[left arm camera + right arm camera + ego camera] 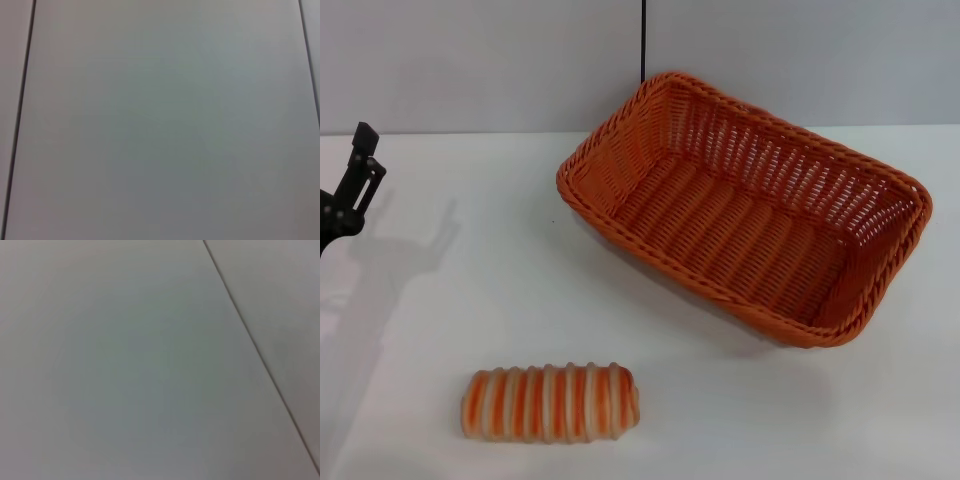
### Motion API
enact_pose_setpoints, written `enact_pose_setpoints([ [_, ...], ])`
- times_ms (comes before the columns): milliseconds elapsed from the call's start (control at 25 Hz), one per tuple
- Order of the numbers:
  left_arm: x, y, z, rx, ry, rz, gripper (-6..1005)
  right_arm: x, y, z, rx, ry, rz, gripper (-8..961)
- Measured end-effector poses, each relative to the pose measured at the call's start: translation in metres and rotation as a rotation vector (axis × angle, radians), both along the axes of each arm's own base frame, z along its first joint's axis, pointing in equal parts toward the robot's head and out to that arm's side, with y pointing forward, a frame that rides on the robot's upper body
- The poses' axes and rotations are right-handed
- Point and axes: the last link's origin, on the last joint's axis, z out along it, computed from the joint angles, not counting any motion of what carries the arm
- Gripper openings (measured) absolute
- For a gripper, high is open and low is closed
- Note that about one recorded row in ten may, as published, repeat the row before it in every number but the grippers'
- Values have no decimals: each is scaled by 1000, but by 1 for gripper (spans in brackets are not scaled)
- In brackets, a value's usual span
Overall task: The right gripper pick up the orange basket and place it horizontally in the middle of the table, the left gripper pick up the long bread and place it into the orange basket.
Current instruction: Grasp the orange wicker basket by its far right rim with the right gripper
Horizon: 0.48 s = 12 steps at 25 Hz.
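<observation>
The orange basket [745,210] sits upright on the table [460,300], skewed at an angle, toward the far right side with one corner close to the grey wall [470,60]; nothing lies in it. The long bread [550,402] lies on its side on the near part of the table, striped top showing, well apart from the basket. The left gripper [355,185] hangs at the left edge of the head view, above the table and holding nothing — its fingers are apart; the right gripper is out of sight; both wrist views show only grey panels with dark seams.
</observation>
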Motion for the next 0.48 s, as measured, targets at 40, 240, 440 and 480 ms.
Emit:
enact_pose_setpoints([
  [40,0,1,0,0,4,0,814,0,1,0,8,6,0,497],
  [240,0,2,0,-2,13,0,814,-1,3,3,92,60,-16,496],
  [440,1,2,-1,-7,-6,-2,814,-1,3,6,131,74,-19,495],
  [480,1,2,-1,-6,-10,-2,814,-2,3,6,127,73,-17,495],
])
